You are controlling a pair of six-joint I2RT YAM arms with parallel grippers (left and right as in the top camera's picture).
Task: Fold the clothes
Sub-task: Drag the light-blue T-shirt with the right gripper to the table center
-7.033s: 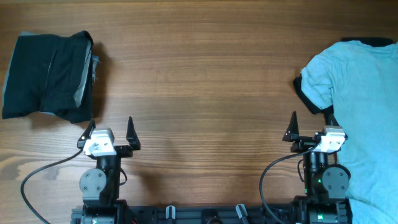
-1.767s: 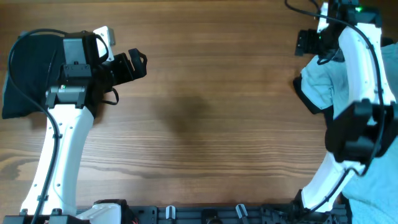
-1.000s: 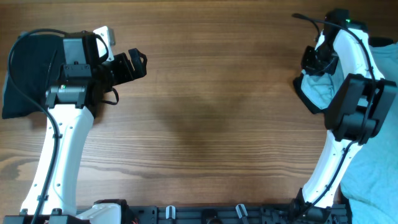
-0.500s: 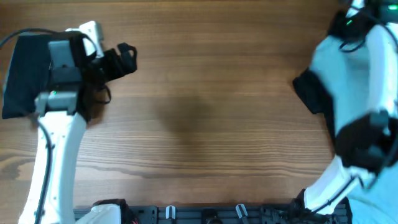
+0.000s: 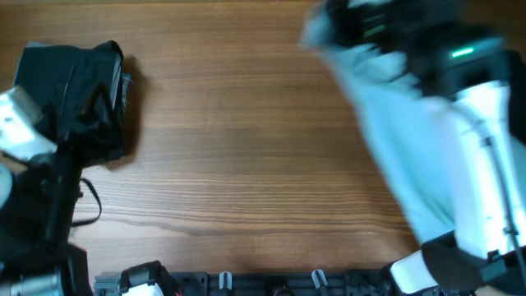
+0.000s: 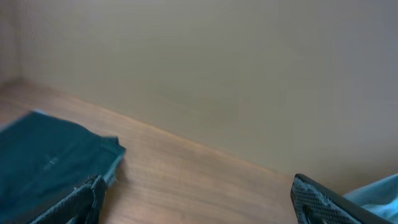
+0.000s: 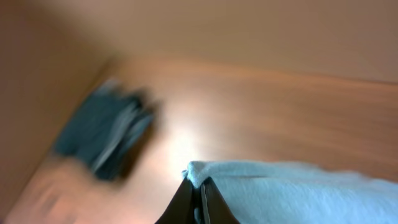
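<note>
A pale aqua T-shirt [image 5: 394, 131] trails in a blurred streak from the table's top centre down to the right. My right gripper [image 7: 198, 188] is shut on a pinched edge of that shirt [image 7: 298, 193], lifted above the wood. A folded black T-shirt [image 5: 70, 99] with a grey lining lies at the far left; it shows blurred in the right wrist view [image 7: 102, 137]. My left gripper [image 6: 196, 208] is open with nothing between its fingers [image 6: 317, 202], hovering high above the black shirt [image 6: 50, 158].
The wooden table [image 5: 238, 148] runs between the two shirts. My left arm [image 5: 20, 136] stands blurred at the near left edge. The arms' base rail [image 5: 271, 284] lines the front edge. A plain wall [image 6: 217, 74] rises behind the table.
My right arm has swung left across the table's top, dragging the aqua shirt with it. My left arm has risen, its gripper now high above the black shirt.
</note>
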